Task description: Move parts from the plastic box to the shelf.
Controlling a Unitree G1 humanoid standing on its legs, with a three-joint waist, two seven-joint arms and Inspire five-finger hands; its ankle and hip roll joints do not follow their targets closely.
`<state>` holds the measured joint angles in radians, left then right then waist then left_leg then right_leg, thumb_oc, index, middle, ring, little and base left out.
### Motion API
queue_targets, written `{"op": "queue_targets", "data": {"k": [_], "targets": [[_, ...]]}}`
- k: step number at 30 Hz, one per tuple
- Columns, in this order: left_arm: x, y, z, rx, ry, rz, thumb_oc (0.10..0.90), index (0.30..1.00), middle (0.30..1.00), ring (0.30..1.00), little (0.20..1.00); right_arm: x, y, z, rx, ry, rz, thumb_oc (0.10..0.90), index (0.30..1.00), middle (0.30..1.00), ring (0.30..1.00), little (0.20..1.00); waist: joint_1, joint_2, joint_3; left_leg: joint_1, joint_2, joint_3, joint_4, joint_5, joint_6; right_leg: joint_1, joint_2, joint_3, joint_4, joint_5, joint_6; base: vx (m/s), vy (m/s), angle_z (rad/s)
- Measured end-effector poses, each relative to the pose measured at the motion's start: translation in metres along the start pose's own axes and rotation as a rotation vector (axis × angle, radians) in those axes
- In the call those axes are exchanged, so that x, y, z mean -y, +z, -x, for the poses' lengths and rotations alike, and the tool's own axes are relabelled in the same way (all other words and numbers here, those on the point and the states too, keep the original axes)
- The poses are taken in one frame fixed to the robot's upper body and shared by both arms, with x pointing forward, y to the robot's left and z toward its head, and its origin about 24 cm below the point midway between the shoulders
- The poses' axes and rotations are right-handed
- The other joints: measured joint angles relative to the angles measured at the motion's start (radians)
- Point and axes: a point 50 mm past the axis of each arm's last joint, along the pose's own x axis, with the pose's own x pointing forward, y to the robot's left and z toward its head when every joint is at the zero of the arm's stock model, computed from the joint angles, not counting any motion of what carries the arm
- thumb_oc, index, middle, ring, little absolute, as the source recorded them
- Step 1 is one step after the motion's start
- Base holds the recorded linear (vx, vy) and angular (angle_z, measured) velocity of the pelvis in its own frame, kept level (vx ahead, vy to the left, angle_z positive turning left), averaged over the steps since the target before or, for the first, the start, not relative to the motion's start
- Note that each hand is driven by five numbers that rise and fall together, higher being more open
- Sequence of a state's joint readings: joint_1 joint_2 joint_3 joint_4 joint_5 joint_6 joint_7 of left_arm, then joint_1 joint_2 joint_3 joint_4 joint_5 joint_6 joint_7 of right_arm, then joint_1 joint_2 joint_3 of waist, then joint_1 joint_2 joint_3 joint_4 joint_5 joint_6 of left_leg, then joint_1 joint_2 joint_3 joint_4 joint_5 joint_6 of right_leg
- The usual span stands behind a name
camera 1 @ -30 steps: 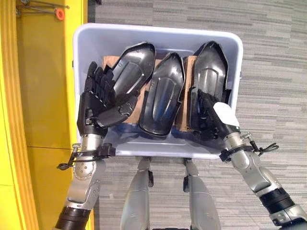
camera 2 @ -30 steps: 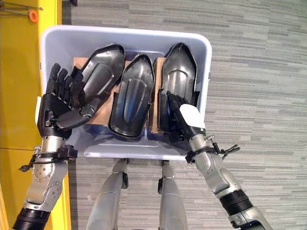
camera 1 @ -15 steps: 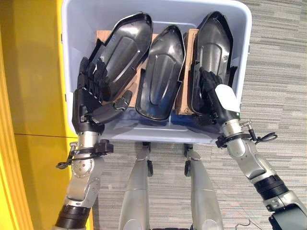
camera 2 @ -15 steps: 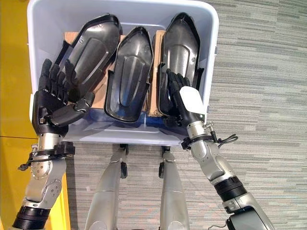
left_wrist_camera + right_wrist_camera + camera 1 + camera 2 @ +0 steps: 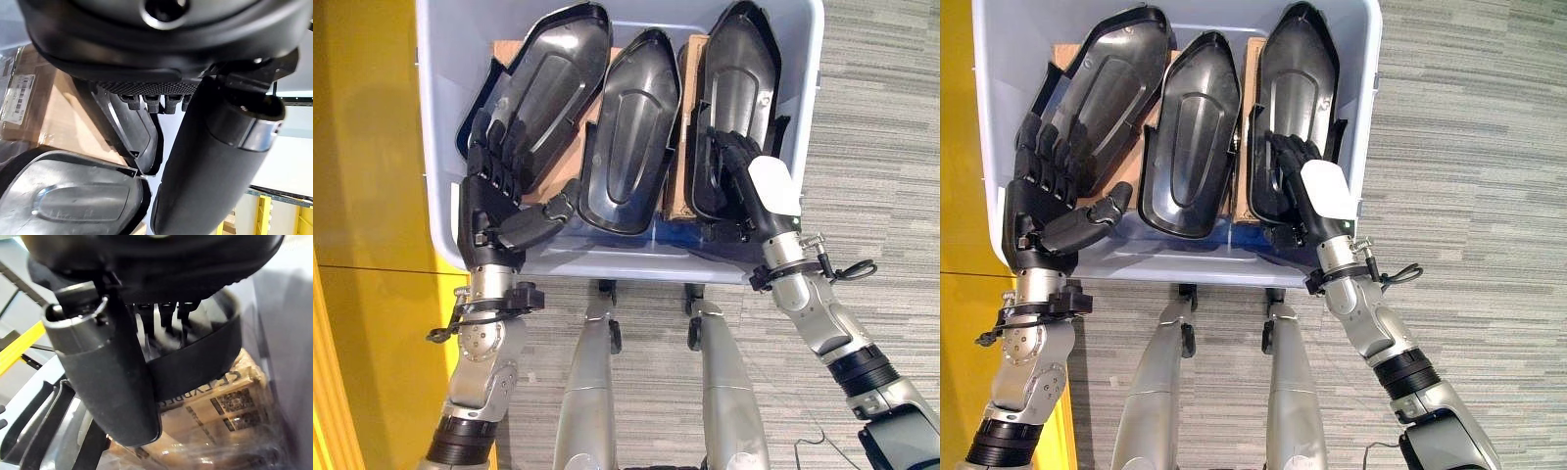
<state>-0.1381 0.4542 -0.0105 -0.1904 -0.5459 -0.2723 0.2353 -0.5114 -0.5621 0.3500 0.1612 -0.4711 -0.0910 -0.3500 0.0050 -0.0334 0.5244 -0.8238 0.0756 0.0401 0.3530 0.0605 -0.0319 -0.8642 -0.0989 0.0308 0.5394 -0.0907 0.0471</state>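
A pale plastic box [image 5: 811,88] holds three black moulded parts side by side on cardboard packs [image 5: 677,147]. My left hand [image 5: 494,201] lies with straight fingers on the near end of the left part [image 5: 553,78], its thumb [image 5: 210,161] spread below that part's edge [image 5: 139,132]. The middle part [image 5: 631,127] lies untouched. My right hand [image 5: 744,186] is at the near end of the right part [image 5: 744,78]. Its fingers curl inside the rim [image 5: 195,357] and its thumb [image 5: 110,382] lies outside it.
A yellow shelf frame [image 5: 372,196] runs along the box's left side. Grey carpet [image 5: 881,147] lies to the right. The box's near wall [image 5: 607,259] stands just in front of both wrists.
The whole picture has shifted, so the box sits higher and nearer in view. The left hand has come down towards the left part's near end. The right hand keeps its place on the right part.
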Motion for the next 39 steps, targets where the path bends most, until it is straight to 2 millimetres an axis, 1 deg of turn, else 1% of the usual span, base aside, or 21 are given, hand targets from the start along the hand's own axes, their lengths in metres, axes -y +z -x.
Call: {"op": "queue_targets", "data": {"k": [2,3,4,10,14,18,20,24,26,30,35,36,38,39], "targets": [[0.002,0.003,0.0,0.011,-0.007,0.004,0.9,1.0,1.0,1.0,1.0,0.0,0.0,0.0,-0.002,-0.002,0.0,0.4,0.3,0.3,0.3,0.3,0.001,0.001,-0.001,0.002,0.001,0.001,0.003,0.002,-0.006,0.002,0.0,0.0,0.002,0.0,0.001,-0.04,0.011,0.0],[0.002,0.004,0.0,0.016,-0.008,0.005,0.9,1.0,1.0,1.0,1.0,0.001,0.0,0.0,-0.001,-0.005,0.0,0.4,0.3,0.3,0.3,0.3,0.001,0.001,-0.001,0.003,0.001,0.001,0.006,-0.003,0.002,0.003,-0.001,-0.002,0.003,-0.005,0.004,0.0,0.0,0.0],[0.003,0.004,-0.001,0.018,-0.01,0.005,0.9,1.0,1.0,1.0,1.0,0.002,0.0,0.0,0.001,-0.008,0.003,0.4,0.3,0.3,0.3,0.3,0.001,0.001,-0.001,0.003,0.0,0.002,0.007,-0.004,0.002,0.005,-0.001,-0.001,0.004,-0.002,0.0,0.0,0.0,0.0],[0.002,0.004,0.0,0.016,-0.009,0.005,0.9,1.0,1.0,1.0,1.0,0.006,0.001,0.003,0.005,-0.021,0.006,0.4,0.3,0.3,0.3,0.3,0.002,0.001,-0.001,0.019,0.0,0.002,0.002,-0.005,0.003,0.025,-0.003,-0.005,-0.009,0.002,0.001,0.0,0.0,0.0],[0.001,0.003,0.001,0.008,-0.007,0.002,0.9,1.0,1.0,1.0,1.0,0.0,-0.011,0.019,-0.043,0.033,0.022,0.4,0.3,0.3,0.3,0.3,0.008,0.001,-0.003,0.1,0.0,0.0,-0.039,-0.002,0.002,0.11,-0.005,-0.013,-0.048,0.007,0.006,0.01,0.001,0.0],[0.002,0.003,0.001,0.01,-0.013,0.002,0.9,1.0,1.0,1.0,1.0,0.003,-0.014,0.024,-0.057,0.034,0.02,0.4,0.3,0.3,0.3,0.3,0.013,0.001,-0.004,0.155,-0.001,0.001,-0.08,0.004,0.002,0.162,-0.005,-0.016,-0.081,0.013,0.011,0.04,-0.011,-0.01],[0.001,0.002,0.002,0.002,-0.01,0.001,0.9,1.0,1.0,1.0,1.0,0.002,-0.013,0.027,-0.056,0.051,0.016,0.4,0.3,0.3,0.3,0.3,0.015,0.001,-0.004,0.18,0.001,0.001,-0.102,0.017,-0.007,0.188,-0.002,-0.02,-0.101,0.019,0.013,0.04,-0.021,0.0],[0.0,-0.001,0.005,-0.013,-0.01,-0.001,0.9,1.0,1.0,1.0,1.0,-0.004,-0.019,0.038,-0.087,0.116,0.016,0.4,0.3,0.3,0.3,0.3,0.021,0.0,-0.004,0.275,0.004,-0.01,-0.147,0.021,-0.007,0.295,0.0,-0.041,-0.158,0.024,0.012,0.04,-0.011,0.06],[0.0,-0.001,0.005,-0.014,-0.014,0.0,0.9,1.0,1.0,1.0,1.0,-0.005,-0.021,0.043,-0.098,0.136,0.016,0.4,0.3,0.3,0.3,0.3,0.025,0.0,-0.004,0.305,0.004,-0.013,-0.161,0.022,-0.008,0.329,0.001,-0.046,-0.177,0.025,0.013,0.05,-0.024,0.06],[0.0,-0.003,0.007,-0.028,-0.034,0.001,0.9,1.0,1.0,1.0,1.0,-0.003,-0.02,0.045,-0.101,0.151,-0.017,0.4,0.3,0.3,0.3,0.3,0.026,-0.001,-0.005,0.358,0.006,-0.022,-0.191,0.026,-0.01,0.396,0.002,-0.064,-0.221,0.034,0.013,0.04,-0.019,0.06],[-0.002,-0.009,0.012,-0.064,-0.04,-0.007,0.9,1.0,1.0,1.0,1.0,-0.008,-0.023,0.058,-0.126,0.216,-0.032,0.4,0.3,0.3,0.3,0.3,0.028,-0.002,-0.007,0.454,0.006,-0.022,-0.239,0.03,-0.011,0.503,0.004,-0.069,-0.29,0.047,0.016,0.05,-0.013,0.01],[-0.003,-0.01,0.013,-0.072,-0.043,-0.007,0.9,1.0,1.0,1.0,1.0,-0.007,-0.023,0.061,-0.128,0.217,-0.036,0.4,0.3,0.3,0.3,0.3,0.028,-0.001,-0.007,0.474,0.006,-0.023,-0.247,0.03,-0.011,0.528,0.004,-0.071,-0.306,0.05,0.018,0.05,0.004,0.02],[-0.003,-0.011,0.013,-0.079,-0.054,-0.006,0.9,1.0,1.0,1.0,1.0,-0.003,-0.021,0.063,-0.124,0.207,-0.043,0.4,0.3,0.3,0.3,0.3,0.026,-0.002,-0.012,0.494,0.007,-0.021,-0.26,0.03,-0.011,0.553,0.005,-0.072,-0.33,0.057,0.019,0.06,0.018,-0.02],[-0.004,-0.014,0.014,-0.105,-0.062,0.005,0.9,1.0,1.0,1.0,1.0,0.001,-0.019,0.063,-0.115,0.195,-0.051,0.4,0.3,0.3,0.3,0.3,0.026,-0.002,-0.012,0.53,0.007,-0.017,-0.275,0.031,-0.01,0.594,0.005,-0.071,-0.361,0.069,0.022,0.04,0.024,-0.06]]}}
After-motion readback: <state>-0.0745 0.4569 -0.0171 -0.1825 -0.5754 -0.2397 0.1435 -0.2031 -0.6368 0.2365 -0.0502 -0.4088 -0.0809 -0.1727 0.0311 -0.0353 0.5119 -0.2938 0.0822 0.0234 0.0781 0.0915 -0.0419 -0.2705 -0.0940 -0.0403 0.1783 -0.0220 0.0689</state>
